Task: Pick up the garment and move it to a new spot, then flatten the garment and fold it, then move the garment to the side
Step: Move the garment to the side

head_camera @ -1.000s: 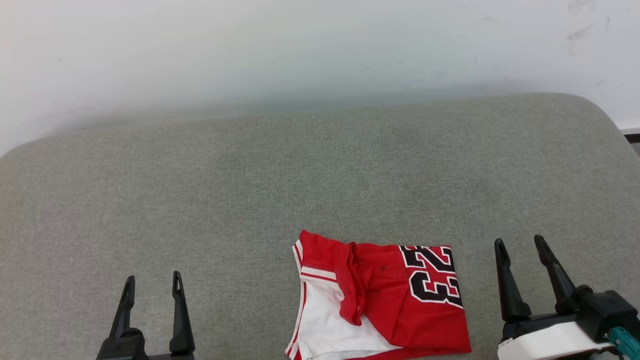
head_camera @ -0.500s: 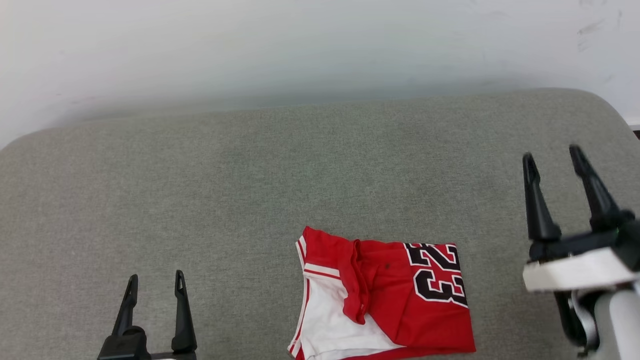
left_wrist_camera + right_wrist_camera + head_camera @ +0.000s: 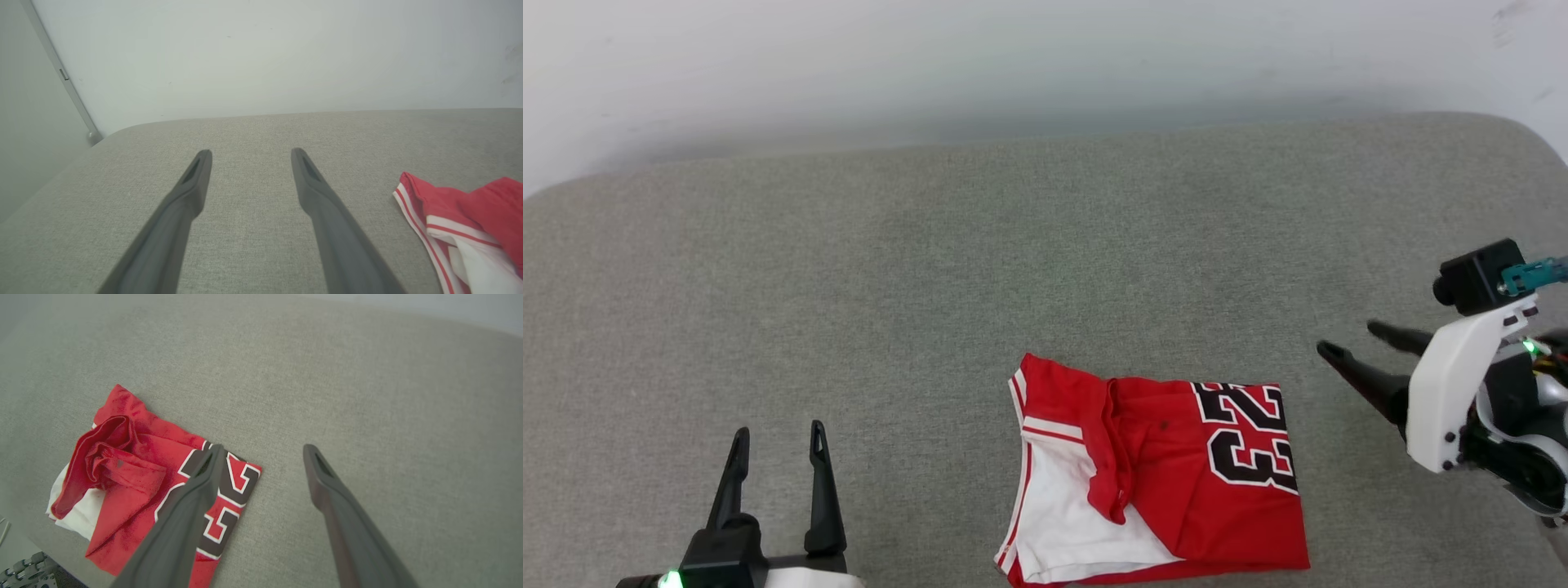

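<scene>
cushion (image 3: 915, 269): grey, broad; bare across its left, middle and far parts, open to a gripper from above or from the near side.
garment (image 3: 1168, 482): low folded heap at the near edge, right of centre; a bare strip on either side.
wall (image 3: 1013, 57): closes off the far side, just behind the cushion.
left gripper (image 3: 778, 429): near left, fingers spread, well apart from the garment.
right gripper (image 3: 1352, 338): far right, fingers spread, near the garment's far right corner, not touching.

Noted on left gripper (image 3: 778, 430): two long black tapered fingers (image 3: 821, 490), slotted tips; green lamp (image 3: 671, 579) at 7 o'clock. On right gripper (image 3: 1347, 338): same black fingers, curved white shell (image 3: 1454, 384) with dark screws (image 3: 1445, 437), black camera block (image 3: 1474, 276), teal plug (image 3: 1531, 274) at 3 o'clock.
</scene>
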### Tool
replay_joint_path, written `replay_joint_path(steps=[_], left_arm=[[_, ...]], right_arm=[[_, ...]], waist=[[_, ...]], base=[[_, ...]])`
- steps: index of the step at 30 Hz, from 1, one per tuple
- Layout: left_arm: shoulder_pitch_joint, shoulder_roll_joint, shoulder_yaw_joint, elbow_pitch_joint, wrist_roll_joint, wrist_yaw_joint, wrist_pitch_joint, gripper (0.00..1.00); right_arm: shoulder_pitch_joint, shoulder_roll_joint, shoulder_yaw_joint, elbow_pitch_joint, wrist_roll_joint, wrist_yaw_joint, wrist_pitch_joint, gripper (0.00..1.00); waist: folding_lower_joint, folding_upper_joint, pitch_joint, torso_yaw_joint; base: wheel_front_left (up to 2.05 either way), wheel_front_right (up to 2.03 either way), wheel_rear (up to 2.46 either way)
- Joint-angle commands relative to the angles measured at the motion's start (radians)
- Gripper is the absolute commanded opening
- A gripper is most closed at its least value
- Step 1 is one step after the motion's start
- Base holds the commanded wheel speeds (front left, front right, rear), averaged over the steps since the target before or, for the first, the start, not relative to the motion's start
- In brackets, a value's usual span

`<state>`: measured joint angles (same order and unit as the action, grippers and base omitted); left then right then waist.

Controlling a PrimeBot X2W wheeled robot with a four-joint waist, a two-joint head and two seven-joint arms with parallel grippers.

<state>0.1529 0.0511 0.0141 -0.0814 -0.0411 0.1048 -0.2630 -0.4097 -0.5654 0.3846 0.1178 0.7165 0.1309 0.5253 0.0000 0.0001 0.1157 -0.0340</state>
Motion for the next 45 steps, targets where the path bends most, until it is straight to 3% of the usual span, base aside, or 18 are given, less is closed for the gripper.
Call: replay_joint_path(steps=[1,7,12,17,26,27,28,39,45], left_arm=[[-0.015,-0.001,0.002,0.001,-0.004,-0.006,-0.002,1.0],[-0.048,-0.001,-0.005,0.003,-0.006,-0.015,-0.002,1.0],[-0.087,-0.001,-0.014,0.008,-0.008,-0.025,-0.002,1.0],[-0.121,-0.001,-0.02,0.012,-0.008,-0.034,-0.002,1.0],[-0.147,-0.001,-0.028,0.021,-0.013,-0.026,-0.002,1.0],[-0.146,-0.001,-0.028,0.021,-0.014,-0.026,-0.002,1.0],[-0.143,-0.001,-0.028,0.022,-0.015,-0.026,-0.002,1.0],[-0.091,-0.001,-0.025,0.033,-0.016,-0.015,-0.002,1.0],[-0.057,-0.001,-0.02,0.022,-0.021,-0.001,-0.002,1.0]], right_arm=[[0.001,-0.011,0.005,0.012,0.046,0.0,0.033,1.0],[0.043,-0.041,0.032,0.083,0.25,0.0,0.172,1.0],[0.07,0.008,0.045,0.146,0.331,0.0,0.176,1.0],[0.073,0.068,0.073,0.192,0.372,0.0,0.148,1.0],[0.121,0.113,0.239,0.299,0.347,-0.003,0.164,1.0],[0.121,0.113,0.245,0.301,0.348,-0.003,0.151,0.65],[0.116,0.112,0.248,0.303,0.35,-0.003,0.14,0.0],[-0.019,0.001,0.255,0.161,0.38,0.0,0.037,0.0],[-0.088,-0.076,0.306,0.047,0.343,0.0,0.024,0.0]], waist=[[0.0,-0.0001,0.009,0.004],[0.0,-0.0001,0.048,0.024],[0.0,-0.0001,0.085,0.05],[0.0,-0.0001,0.121,0.076],[0.0,-0.0001,0.152,0.114],[0.0,-0.0001,0.151,0.115],[0.0,-0.0001,0.149,0.116],[0.0,-0.0001,0.056,0.085],[0.0,-0.0001,0.017,0.03]], base=[[0.0,0.0,0.0],[0.0,0.0,0.0],[0.0,0.0,0.0],[0.0,0.0,0.0],[0.0,0.0,0.0],[0.0,0.0,0.0],[0.0,0.0,0.0],[0.0,0.0,0.0],[0.0,0.0,0.0]])
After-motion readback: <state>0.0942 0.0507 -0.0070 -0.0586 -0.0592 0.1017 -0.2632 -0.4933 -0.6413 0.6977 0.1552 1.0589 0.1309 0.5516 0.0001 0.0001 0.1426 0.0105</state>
